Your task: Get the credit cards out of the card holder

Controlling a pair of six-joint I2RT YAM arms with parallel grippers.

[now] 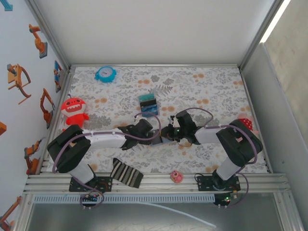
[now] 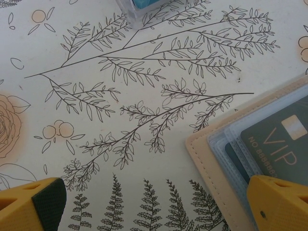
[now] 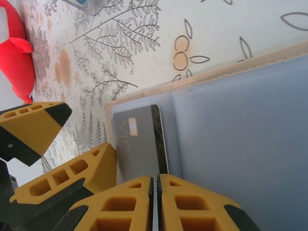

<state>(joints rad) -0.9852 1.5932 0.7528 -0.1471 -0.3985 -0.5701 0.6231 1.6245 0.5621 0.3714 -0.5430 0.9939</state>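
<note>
The card holder (image 1: 157,139) lies open on the flowered tablecloth between the two grippers, its tan rim (image 2: 211,163) around the pale blue panels (image 3: 240,144). A dark VIP card (image 2: 274,144) sits in its left panel, grey in the right wrist view (image 3: 137,139). My left gripper (image 2: 151,185) is open wide, one yellow finger (image 2: 279,202) over the holder's edge and the other on bare cloth. My right gripper (image 3: 155,180) is shut, its tips over the VIP card's near end. A small clear case with teal, black and blue contents lies farther back.
A red plush monster (image 1: 73,109) sits at the left, a blue alarm clock (image 1: 105,73) at the back, a striped cloth (image 1: 126,173) and a small pink toy (image 1: 176,176) at the near edge, and a red-and-white toy (image 1: 246,123) at the right wall.
</note>
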